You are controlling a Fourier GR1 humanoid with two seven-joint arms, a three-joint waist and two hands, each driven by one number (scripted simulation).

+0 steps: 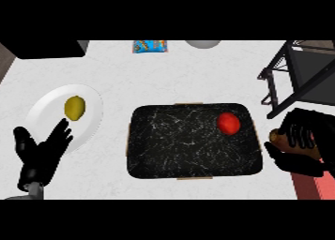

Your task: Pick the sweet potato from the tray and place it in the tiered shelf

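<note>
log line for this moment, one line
right hand: shut on sweet potato | off tray, beside it | tiered shelf: not reached | left hand: open

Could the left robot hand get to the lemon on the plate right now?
Probably yes: the left robot hand is open, its fingertips already over the white plate just below the lemon, and nothing lies between them.

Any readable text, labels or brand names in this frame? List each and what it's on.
None readable.
Blue packet at the counter's far edge: colourful print on it, too blurred to read.
Tray, plate, tiered shelf: no markings visible.
</note>
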